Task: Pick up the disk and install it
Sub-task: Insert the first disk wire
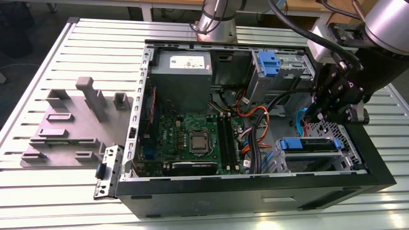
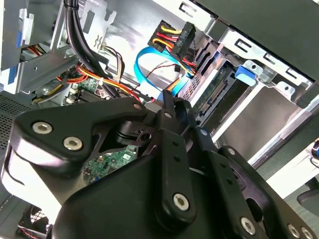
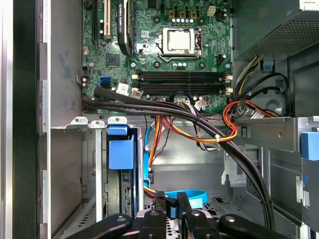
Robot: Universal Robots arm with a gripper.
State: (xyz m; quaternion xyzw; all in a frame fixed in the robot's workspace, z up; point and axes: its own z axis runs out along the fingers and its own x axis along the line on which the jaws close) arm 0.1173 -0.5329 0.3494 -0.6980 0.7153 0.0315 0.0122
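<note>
The disk (image 1: 308, 144) sits in the drive cage at the case's lower corner on the exterior view's right, its blue carrier front showing. In the first wrist view its blue handle (image 3: 121, 150) sticks out of the cage. The second wrist view shows its green underside and connector edge (image 2: 213, 96). My gripper (image 1: 319, 117) hovers above the case floor just beyond that cage, apart from the disk. Its black fingertips (image 3: 160, 203) stand close together with nothing held, also seen in the second wrist view (image 2: 172, 103). A blue data cable (image 3: 192, 196) loops right behind them.
The open computer case (image 1: 255, 184) lies on a slatted table. Inside are the motherboard (image 1: 191, 139), a grey power-supply box (image 1: 181, 72), another blue-fronted bay (image 1: 268, 61) and bundles of black and orange cables (image 3: 219, 134). A grey fixture block (image 1: 70, 124) stands on the exterior view's left.
</note>
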